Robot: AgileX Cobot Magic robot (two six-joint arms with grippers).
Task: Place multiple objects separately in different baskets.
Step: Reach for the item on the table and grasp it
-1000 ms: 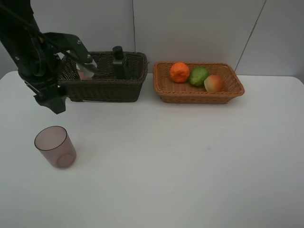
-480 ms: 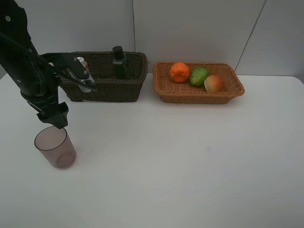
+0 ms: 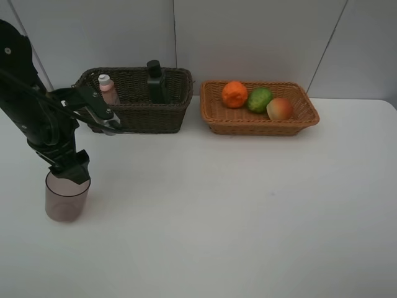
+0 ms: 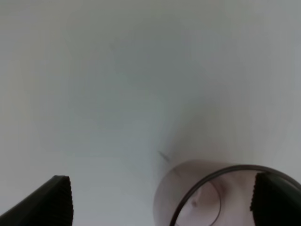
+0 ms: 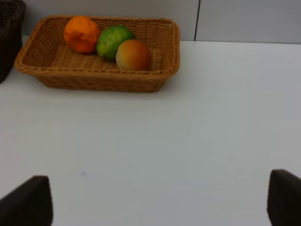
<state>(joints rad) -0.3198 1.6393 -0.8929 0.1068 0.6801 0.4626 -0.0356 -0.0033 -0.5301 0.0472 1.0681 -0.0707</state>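
The left hand (image 3: 73, 171) has dropped from beside the dark basket (image 3: 139, 105) onto the mauve cup (image 3: 63, 197), fingers spread wide around its rim. The right hand (image 5: 160, 197) is also released, over bare counter (image 3: 248, 205).

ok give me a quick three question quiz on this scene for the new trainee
1. True or false: the mauve cup is already inside a basket.
2. Which basket holds the orange, the green fruit and the red-orange fruit? A) dark brown basket B) light tan basket
3. Fill in: the left pincer, with its jaws spread, sits right above the ____.

Key
1. False. The cup stands on the white table.
2. B. The dark basket holds the pink bottle and the dark pump bottle.
3. Cup.
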